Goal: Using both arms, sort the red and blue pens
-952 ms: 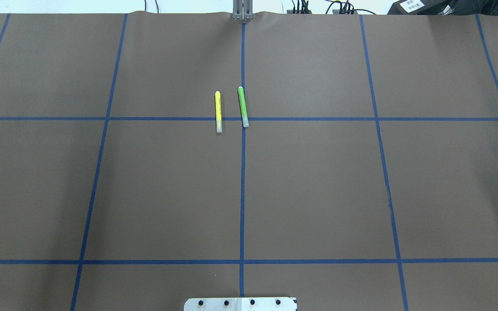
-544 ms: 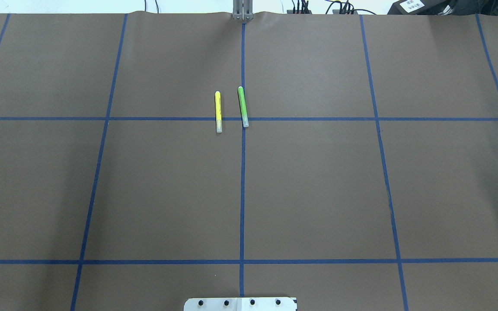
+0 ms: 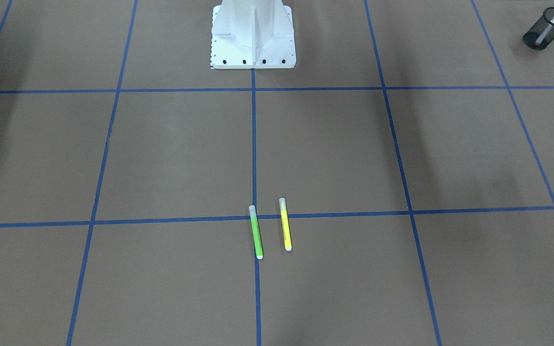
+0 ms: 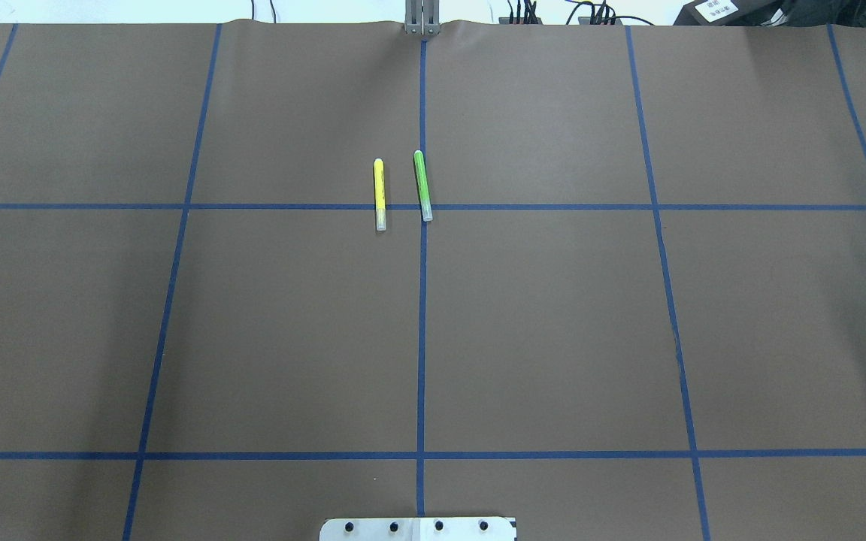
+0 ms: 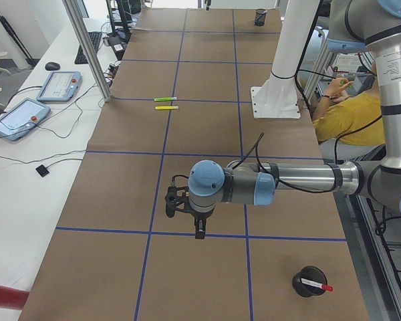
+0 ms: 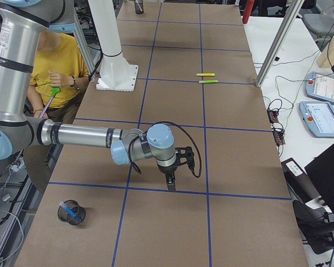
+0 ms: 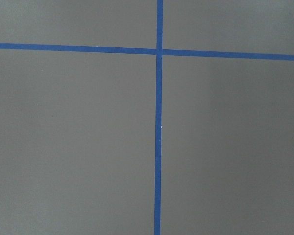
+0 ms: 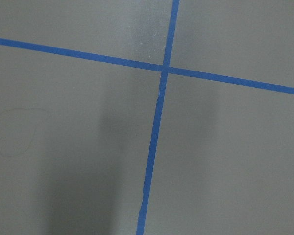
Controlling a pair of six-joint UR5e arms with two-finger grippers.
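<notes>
Exterior left: left end effector (image 5: 199,233) cannot tell spread or pressed; right end effector (image 6: 170,187) likewise.

A robotics lab: teach pendants (image 5: 59,85) lie beside the blue-taped table (image 4: 290,323), with aluminium posts (image 5: 88,48) at its edge.

I saw a brown table cover (image 4: 290,323) gridded with blue tape (image 4: 421,338). The green marker (image 4: 422,184) and yellow marker (image 4: 379,191) had clear caps. The red pen (image 5: 315,285) was white-barrelled and red-tipped, the blue pen (image 6: 71,211) blue, the pedestal (image 3: 253,33) white, the left arm (image 5: 301,177) silver-grey with pale blue caps.
</notes>
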